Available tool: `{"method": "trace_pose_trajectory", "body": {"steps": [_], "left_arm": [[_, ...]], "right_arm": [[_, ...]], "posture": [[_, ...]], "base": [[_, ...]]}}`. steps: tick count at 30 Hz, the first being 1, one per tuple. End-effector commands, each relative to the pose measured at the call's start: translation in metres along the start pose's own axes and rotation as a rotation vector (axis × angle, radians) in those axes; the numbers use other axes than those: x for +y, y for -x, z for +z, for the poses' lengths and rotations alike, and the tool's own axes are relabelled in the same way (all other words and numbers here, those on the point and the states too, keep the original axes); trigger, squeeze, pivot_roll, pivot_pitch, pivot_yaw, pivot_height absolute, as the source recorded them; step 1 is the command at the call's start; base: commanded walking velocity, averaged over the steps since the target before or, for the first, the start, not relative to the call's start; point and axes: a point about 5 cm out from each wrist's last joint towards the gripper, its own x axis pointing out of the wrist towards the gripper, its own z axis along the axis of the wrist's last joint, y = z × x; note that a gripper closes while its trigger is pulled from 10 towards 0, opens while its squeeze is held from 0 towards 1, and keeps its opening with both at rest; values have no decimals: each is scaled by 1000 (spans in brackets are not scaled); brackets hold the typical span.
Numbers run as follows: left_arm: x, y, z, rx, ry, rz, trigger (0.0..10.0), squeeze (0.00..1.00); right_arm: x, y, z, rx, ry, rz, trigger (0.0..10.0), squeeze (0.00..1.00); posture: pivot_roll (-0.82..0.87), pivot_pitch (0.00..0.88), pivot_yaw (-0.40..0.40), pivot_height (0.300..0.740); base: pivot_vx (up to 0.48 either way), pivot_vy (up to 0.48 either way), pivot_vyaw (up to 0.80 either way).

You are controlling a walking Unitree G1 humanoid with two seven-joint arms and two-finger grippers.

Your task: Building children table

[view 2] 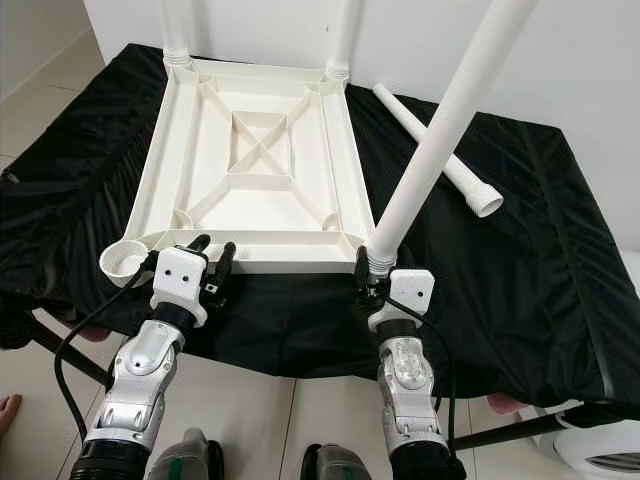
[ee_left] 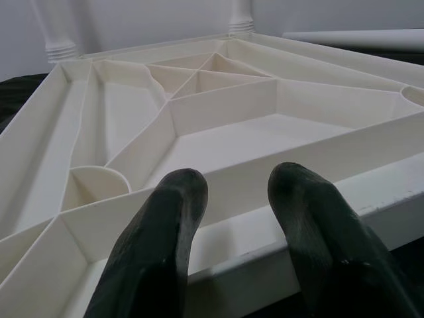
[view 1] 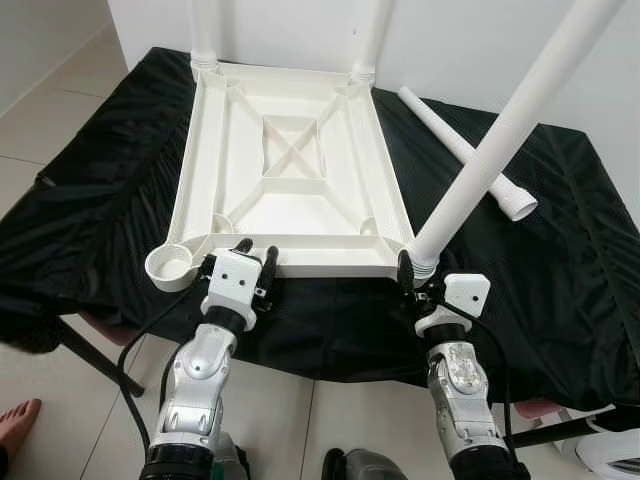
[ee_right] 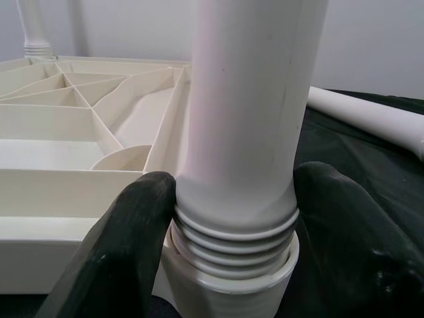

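Observation:
The white children's tabletop [view 1: 300, 215] lies upside down on a black cloth [view 1: 560, 260]. Two white legs [view 1: 204, 30] [view 1: 368, 35] stand in its far corners. A third leg [view 1: 500, 140] rises tilted from the near right corner socket. My right gripper [view 1: 420, 272] is shut on that leg's threaded base [ee_right: 232, 245], one finger on each side. The near left socket [view 1: 170, 266] holds nothing. My left gripper [view 1: 256, 250] is open, its fingertips [ee_left: 179, 192] over the tabletop's near rim [ee_left: 265, 238]. A fourth leg [view 1: 460, 145] lies loose on the cloth at the right.
The cloth-covered stand ends just in front of my wrists, with tiled floor below. A person's bare foot [view 1: 15, 420] is at the lower left. A white object [view 1: 610, 455] sits on the floor at the lower right. A white wall stands behind.

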Motion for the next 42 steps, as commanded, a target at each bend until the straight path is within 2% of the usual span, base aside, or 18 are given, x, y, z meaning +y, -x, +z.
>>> {"method": "trace_pose_trajectory", "body": {"steps": [1,25,42], "left_arm": [[1,0,-6,32,48,164,10000,0],[-2,2,-6,26,80,158,10000,0],[-2,-1,-5,29,89,168,10000,0]], "right_arm": [[-2,5,-11,64,-6,-15,10000,0],[-5,9,-13,79,-11,-48,10000,0],[-6,6,-13,80,26,-60,10000,0]], "posture": [[51,60,-79,740],[47,41,-77,740],[48,47,-84,740]], "base": [[0,0,0],[0,0,0],[0,0,0]]}}
